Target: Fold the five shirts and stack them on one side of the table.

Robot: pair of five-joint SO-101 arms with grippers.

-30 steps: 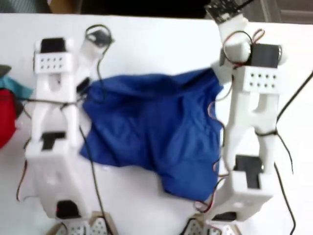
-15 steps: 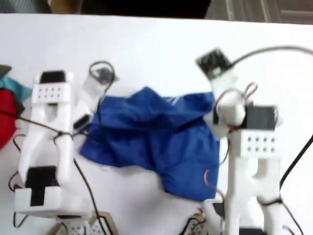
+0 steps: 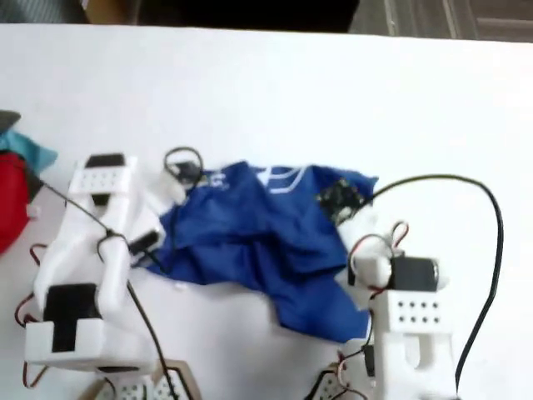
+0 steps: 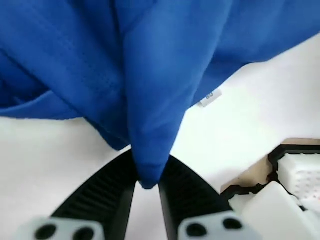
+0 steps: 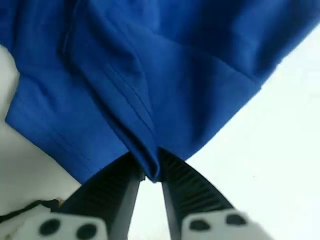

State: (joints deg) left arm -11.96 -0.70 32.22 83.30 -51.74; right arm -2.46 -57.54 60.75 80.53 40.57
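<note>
A blue shirt lies bunched across the middle of the white table, its far edge folded toward the near side, with white print showing on top. My left gripper is shut on a pinched fold of the blue shirt at its left edge. At the opposite edge, my right gripper is shut on a fold of the blue shirt. In the high view the left arm stands left of the shirt and the right arm at its right.
A red shirt and a teal one lie at the table's left edge. A small white label hangs from the blue shirt's hem. Cables loop around both arms. The far half of the table is bare.
Both arms have drawn back toward the near edge, pulling the shirt's far edge over the rest. The shirt now covers less of the table and the white print has come into sight.
</note>
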